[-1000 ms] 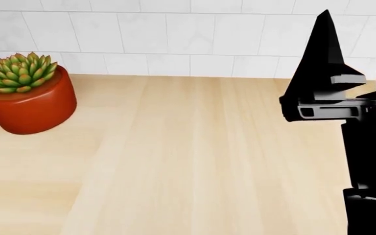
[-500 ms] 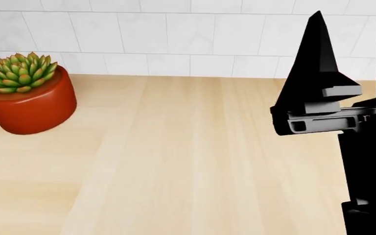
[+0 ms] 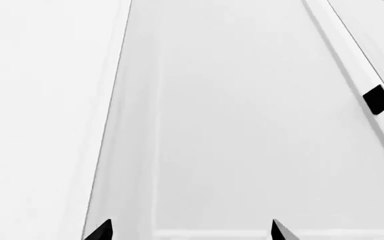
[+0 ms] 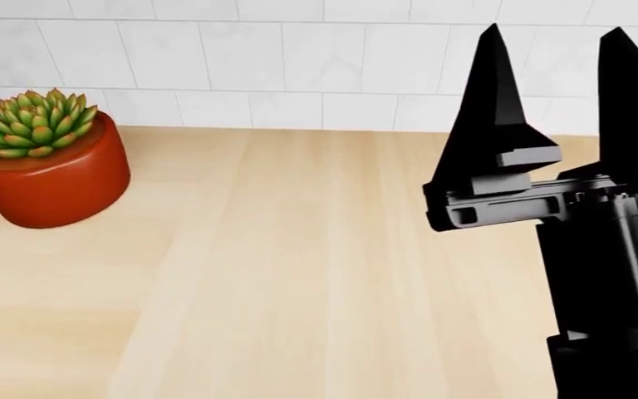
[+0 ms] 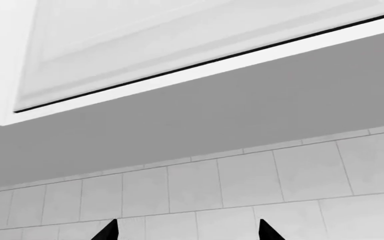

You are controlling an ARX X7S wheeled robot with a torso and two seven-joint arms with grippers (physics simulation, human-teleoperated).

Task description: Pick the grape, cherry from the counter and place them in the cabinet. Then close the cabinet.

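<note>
The right gripper (image 4: 557, 46) points upward over the counter (image 4: 296, 274), its fingers spread apart and holding nothing. Its wrist view alone shows a white cabinet door (image 5: 178, 45) above grey wall tiles (image 5: 245, 180). The left gripper (image 3: 188, 231), seen only by its tips, also gapes empty before a white panel (image 3: 245, 125). Neither grape nor cherry appears anywhere; a potted succulent (image 4: 40, 154) sits well left.

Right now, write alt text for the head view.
The right gripper, black, points up with its fingers apart and empty, over a light wooden counter. A succulent in a red pot stands at far left before a white tiled wall.
</note>
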